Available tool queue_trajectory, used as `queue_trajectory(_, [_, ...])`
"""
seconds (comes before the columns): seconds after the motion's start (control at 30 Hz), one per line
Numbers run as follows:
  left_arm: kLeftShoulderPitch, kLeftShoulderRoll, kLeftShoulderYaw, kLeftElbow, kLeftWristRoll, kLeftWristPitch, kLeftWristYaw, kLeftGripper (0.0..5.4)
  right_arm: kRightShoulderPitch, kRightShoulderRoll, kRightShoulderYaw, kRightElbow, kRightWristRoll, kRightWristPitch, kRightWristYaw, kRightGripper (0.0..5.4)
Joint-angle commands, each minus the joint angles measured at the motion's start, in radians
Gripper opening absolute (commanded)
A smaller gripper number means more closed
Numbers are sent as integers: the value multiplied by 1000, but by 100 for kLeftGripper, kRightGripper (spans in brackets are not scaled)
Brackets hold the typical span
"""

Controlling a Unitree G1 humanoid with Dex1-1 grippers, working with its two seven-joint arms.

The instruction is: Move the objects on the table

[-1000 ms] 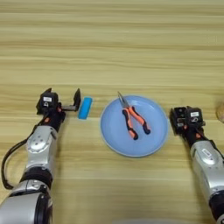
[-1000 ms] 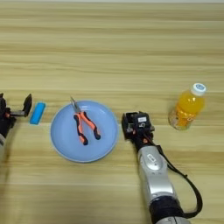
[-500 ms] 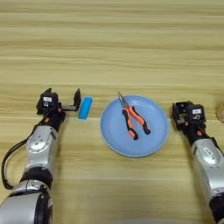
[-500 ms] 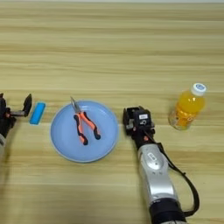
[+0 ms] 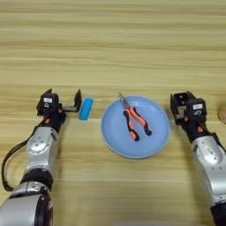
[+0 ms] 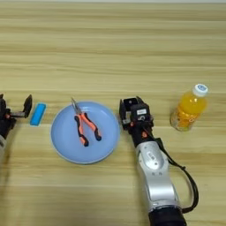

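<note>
the pliers (image 5: 134, 122) lie inside the blue plate (image 5: 154, 143) at mid-table (image 5: 114, 53), between both grippers, touching neither. left gripper (image 5: 64, 99), fingers apart, sits beside a small blue block (image 5: 85, 109). right gripper (image 5: 182, 106), fingers apart, is just off the plate's right rim. a bottle (image 6: 189, 108) stands further right.

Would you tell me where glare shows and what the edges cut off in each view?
Left eye view: no glare on the blue plate; right edge crops the orange bottle. Right eye view: bottle whole, left edge cuts the left gripper.
</note>
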Motion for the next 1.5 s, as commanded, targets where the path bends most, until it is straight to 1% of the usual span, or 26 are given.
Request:
queue_trajectory(0.03, [-1,4,-1,2,3,-9,2,540,6,15,46,-35,-20,24,9,246])
queue_trajectory(0.17, [-1,3,-1,2,3,-10,2,540,5,20,91,-50,-36,31,22,246])
queue_trajectory(0.4, [1,-1,-4,1,4,-10,3,540,-26,45,176,-55,-59,50,51,246])
queue_trajectory(0.6, [4,-2,-4,-3,4,-11,4,540,-40,77,251,-28,-71,61,81,246])
queue_trajectory(0.8, [6,-5,-6,-5,5,-10,6,540,-43,95,297,4,-73,60,103,246])
queue_trajectory(0.93, [5,-8,-7,-3,6,-11,7,540,-57,103,329,39,-79,65,120,246])
queue_trajectory(1.07, [5,-9,-7,-4,7,-12,10,540,-69,102,347,79,-85,67,126,246])
queue_trajectory(1.2, [7,-10,-8,-6,6,-13,12,540,-76,103,348,112,-79,65,130,246])
queue_trajectory(1.5, [5,-11,-10,-6,7,-12,15,540,-100,123,364,185,-73,62,150,246])
